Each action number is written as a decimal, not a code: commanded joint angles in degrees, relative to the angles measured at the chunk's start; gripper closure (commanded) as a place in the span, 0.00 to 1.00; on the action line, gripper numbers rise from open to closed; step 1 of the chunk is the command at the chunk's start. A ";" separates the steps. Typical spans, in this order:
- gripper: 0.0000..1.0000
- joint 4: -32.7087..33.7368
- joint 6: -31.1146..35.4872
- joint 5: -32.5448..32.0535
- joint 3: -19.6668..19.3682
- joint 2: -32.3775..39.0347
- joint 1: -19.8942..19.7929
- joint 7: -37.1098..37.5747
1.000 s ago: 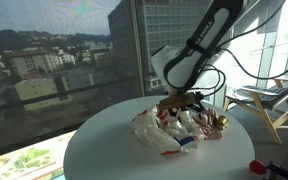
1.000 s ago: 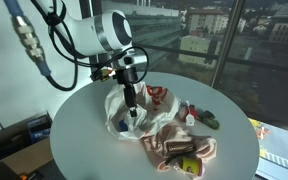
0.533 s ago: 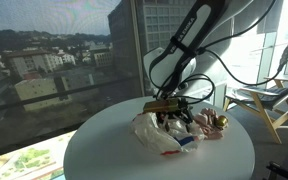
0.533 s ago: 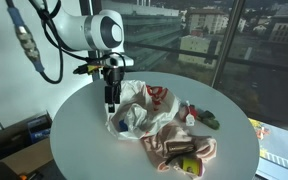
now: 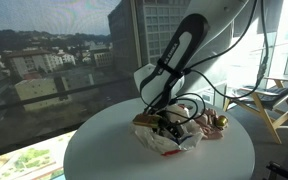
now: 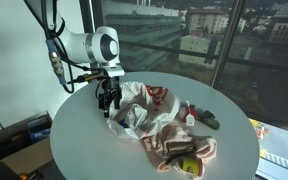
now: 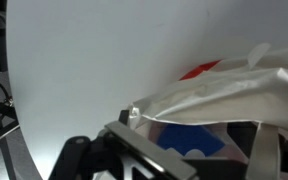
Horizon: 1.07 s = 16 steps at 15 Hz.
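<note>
The white plastic bag lies crumpled mid-frame on the round surface, with a pink cloth at its lower right. In the last second your pincer has slid from over the bag's middle down to its left edge, low by the surface, so that edge looks like your working point. In the wrist view the bag fills the right half. The pincer is open.
</note>
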 commanded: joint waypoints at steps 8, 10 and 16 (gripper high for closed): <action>0.00 -1.08 1.38 -2.31 -5.06 3.98 3.78 14.26; 0.00 -1.42 1.93 -4.75 -6.13 3.66 4.60 16.90; 0.00 -1.54 1.87 -12.17 -8.02 4.00 5.52 25.05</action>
